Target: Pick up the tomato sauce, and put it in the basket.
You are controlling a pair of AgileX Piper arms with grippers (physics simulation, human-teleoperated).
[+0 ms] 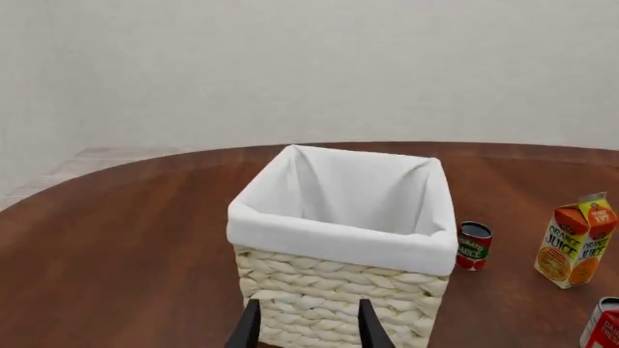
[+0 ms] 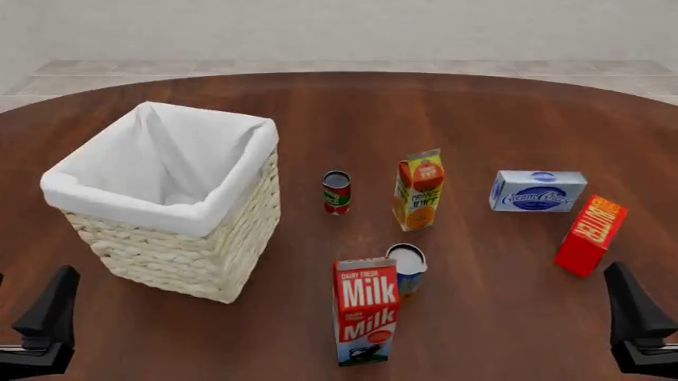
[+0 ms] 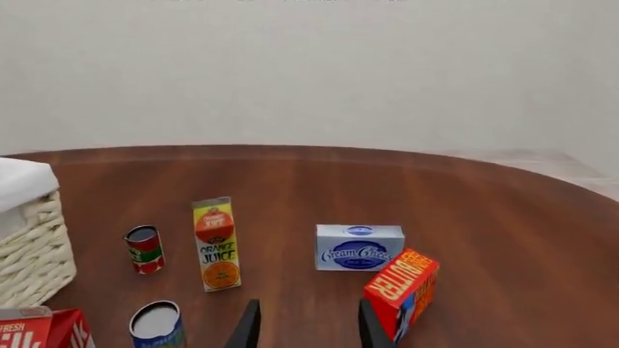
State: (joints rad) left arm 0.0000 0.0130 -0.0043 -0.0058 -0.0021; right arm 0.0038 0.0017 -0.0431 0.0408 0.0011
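The tomato sauce (image 2: 337, 192) is a small red can with a green band, upright on the table between the basket (image 2: 159, 210) and the orange juice carton (image 2: 420, 190). It also shows in the left wrist view as the tomato sauce (image 1: 474, 246), just past the basket (image 1: 338, 239), and in the right wrist view as the tomato sauce (image 3: 144, 249). My left gripper (image 1: 309, 330) is open, low in front of the basket's near wall. My right gripper (image 3: 307, 330) is open too, well short of the can. Neither holds anything.
A milk carton (image 2: 366, 309) and a blue-and-white can (image 2: 406, 268) stand nearer to me than the tomato sauce. A cream cheese box (image 2: 538, 190) and a red butter box (image 2: 590, 235) sit to the right. The round wooden table (image 2: 317, 111) ends at a curved far edge.
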